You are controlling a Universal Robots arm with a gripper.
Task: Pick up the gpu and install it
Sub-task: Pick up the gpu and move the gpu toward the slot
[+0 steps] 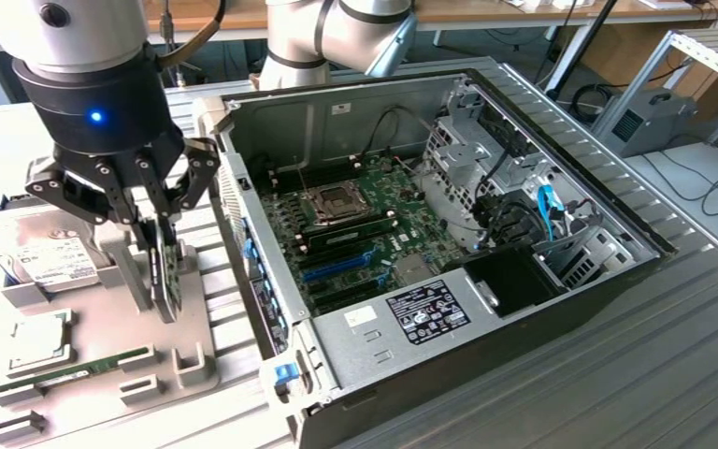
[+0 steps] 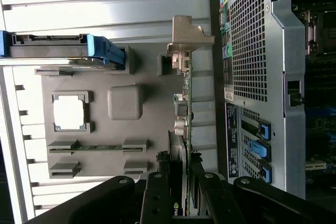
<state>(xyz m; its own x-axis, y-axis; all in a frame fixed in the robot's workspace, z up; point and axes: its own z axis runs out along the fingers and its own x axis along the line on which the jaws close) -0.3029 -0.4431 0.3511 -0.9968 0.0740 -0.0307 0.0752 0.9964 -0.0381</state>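
The gpu hangs on edge from my gripper above the grey holder, to the exterior view's left of the open computer case. My gripper reaches down from above, and its dark fingers press on both faces of the card's top edge. In the wrist view the gpu runs away from the gripper, with its metal bracket at the far end and the black cooler between the fingers. The motherboard with blue card slots lies exposed inside the case.
On the holder lie a silver hard drive, a processor chip and a green memory stick. The case's perforated wall rises close beside the card. Cables and a drive cage crowd the case's far side.
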